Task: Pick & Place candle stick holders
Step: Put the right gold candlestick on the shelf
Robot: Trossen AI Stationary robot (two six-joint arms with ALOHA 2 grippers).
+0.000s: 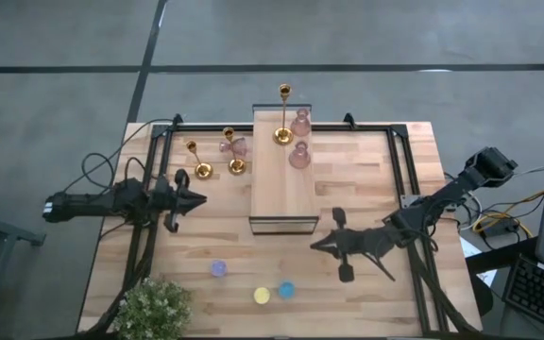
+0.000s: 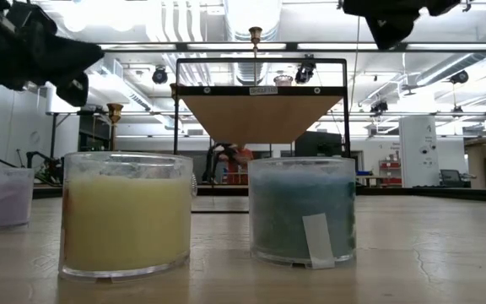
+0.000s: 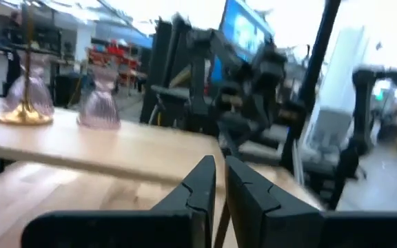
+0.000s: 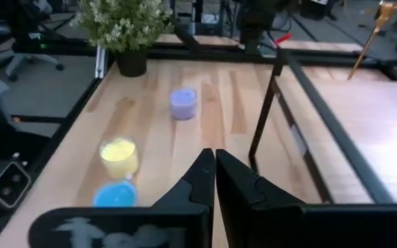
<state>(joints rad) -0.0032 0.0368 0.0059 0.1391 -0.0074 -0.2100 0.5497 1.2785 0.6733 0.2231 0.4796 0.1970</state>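
One gold holder [image 1: 283,132] and two pink vase-like holders [image 1: 300,123] [image 1: 298,156] stand on the long wood block [image 1: 281,184]. Two gold holders [image 1: 199,168] [image 1: 234,162] stand and a pink one [image 1: 237,146] lies on its side on the table to the block's left. The purple [image 1: 218,268], yellow [image 1: 262,296] and blue [image 1: 286,290] cups stand near the table's near edge. My left gripper [image 1: 199,199] is shut and empty, left of the block. My right gripper [image 1: 317,244] is shut and empty, just near of the block and right of the cups.
A green plant in a pot [image 1: 154,307] stands at the table's near left corner. A black frame [image 1: 399,170] runs around the tabletop. The block sits raised on a dark stand [image 2: 264,114]. Bare wood lies between the block and the cups.
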